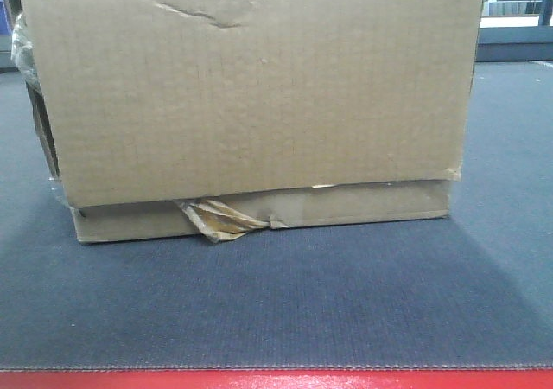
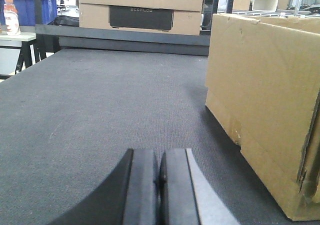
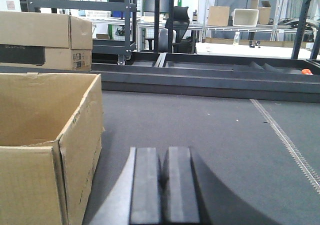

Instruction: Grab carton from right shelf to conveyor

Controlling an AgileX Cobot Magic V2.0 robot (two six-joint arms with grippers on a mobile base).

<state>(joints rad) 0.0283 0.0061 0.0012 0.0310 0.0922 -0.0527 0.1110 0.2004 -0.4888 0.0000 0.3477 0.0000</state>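
Red edging (image 1: 276, 380) runs along the near side of the conveyor (image 1: 276, 311), a dark grey woven belt. On it I see the carton (image 1: 251, 104), a wide brown cardboard box with creased skin and crinkled yellowish tape (image 1: 216, 219) low down. From my left wrist, the left tool (image 2: 160, 185) has its flat black pads pressed together, holding nothing, carton beside it. From my right wrist, the right tool (image 3: 162, 185) is also pressed together, just beside the carton's open top.

The word ECOFLOW stands faintly on a dark panel (image 2: 141, 18) of a far cardboard box (image 2: 141, 5); the carton (image 1: 251, 95) bears no readable print.
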